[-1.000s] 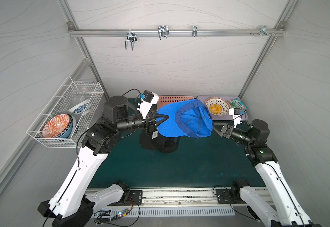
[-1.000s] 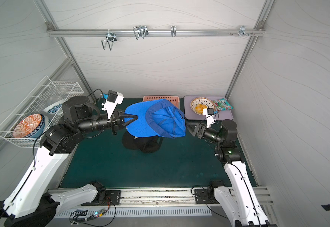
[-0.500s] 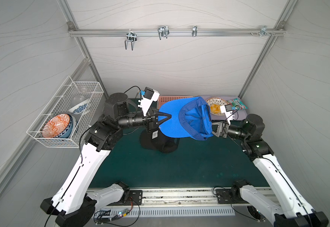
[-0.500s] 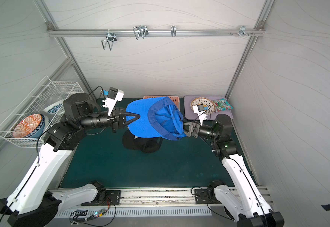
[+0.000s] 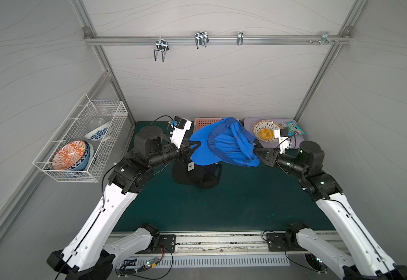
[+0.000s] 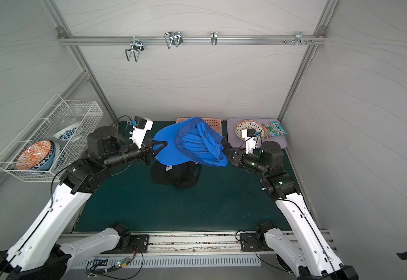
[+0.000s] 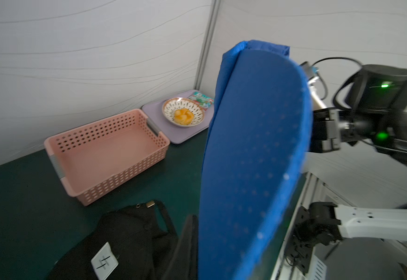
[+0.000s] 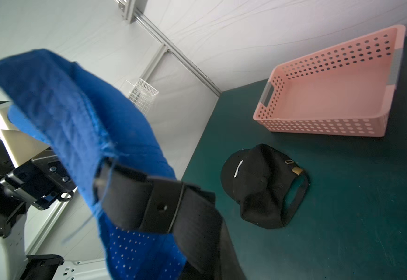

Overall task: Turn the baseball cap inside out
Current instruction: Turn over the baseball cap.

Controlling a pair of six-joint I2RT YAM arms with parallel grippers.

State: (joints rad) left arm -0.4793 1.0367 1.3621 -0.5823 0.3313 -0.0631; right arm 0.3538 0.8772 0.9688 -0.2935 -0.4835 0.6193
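The blue baseball cap hangs in the air above the middle of the green mat, its opening and inner seams facing up. My left gripper is shut on the brim's edge; in the left wrist view the brim fills the frame beside one dark finger. My right gripper is shut on the rear edge of the crown. In the right wrist view its black finger lies over the blue fabric.
A black cap lies on the mat under the blue one. A pink basket and a purple tray with a bowl stand at the back. A wire basket hangs at the left.
My right gripper has moved in from the right to the cap's rear edge and shut on it. The left gripper has kept its hold on the brim, lowering the cap slightly.
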